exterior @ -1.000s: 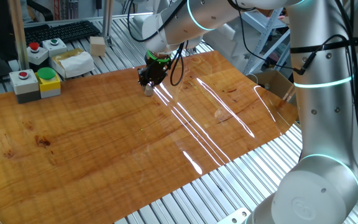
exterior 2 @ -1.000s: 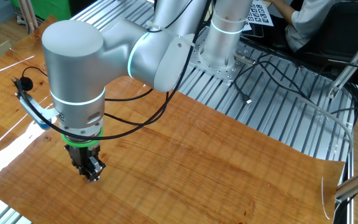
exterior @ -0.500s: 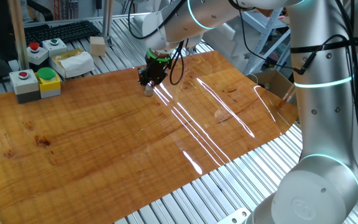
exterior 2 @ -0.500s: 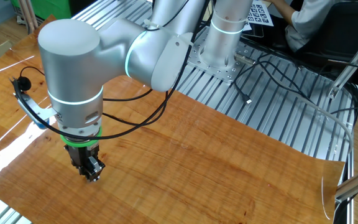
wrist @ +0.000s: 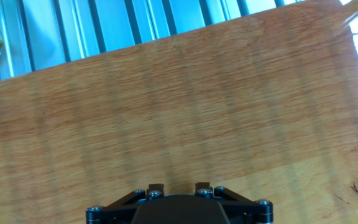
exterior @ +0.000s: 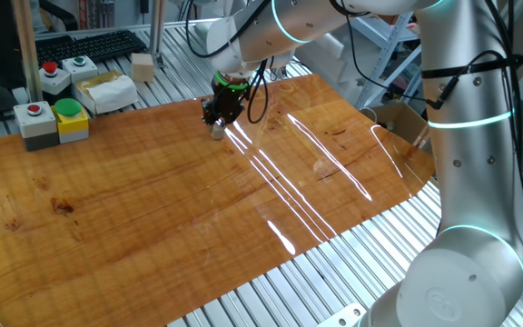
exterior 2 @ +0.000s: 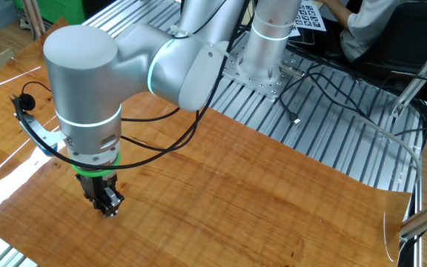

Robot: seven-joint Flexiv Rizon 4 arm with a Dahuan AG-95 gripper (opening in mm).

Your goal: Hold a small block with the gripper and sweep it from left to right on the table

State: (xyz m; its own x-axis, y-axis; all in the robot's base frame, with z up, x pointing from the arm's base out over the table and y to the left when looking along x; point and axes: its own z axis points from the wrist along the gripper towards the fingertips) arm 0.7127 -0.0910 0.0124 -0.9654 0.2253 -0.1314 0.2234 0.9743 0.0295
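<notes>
Block: the tiny pale beige-grey cube (exterior: 216, 133) is sitting at the tip of the black claw (exterior: 218, 121), low against the surface, near its far edge.
Claw: it is clenching the cube between its fingertips, pointing straight down so the cube can be dragged flat; in the other fixed view the claw (exterior 2: 107, 206) is hiding the cube.
Surface: the glossy reddish-brown wood-grain board (exterior: 152, 209) is offering a wide bare stretch for sweeping.
Hand view: the claw base (wrist: 179, 202), blurred board grain and metal rails are showing.
Bystanders: the grey button boxes (exterior: 51, 118) and the larger pale wooden cube (exterior: 143, 66) are lying well apart from the path.
</notes>
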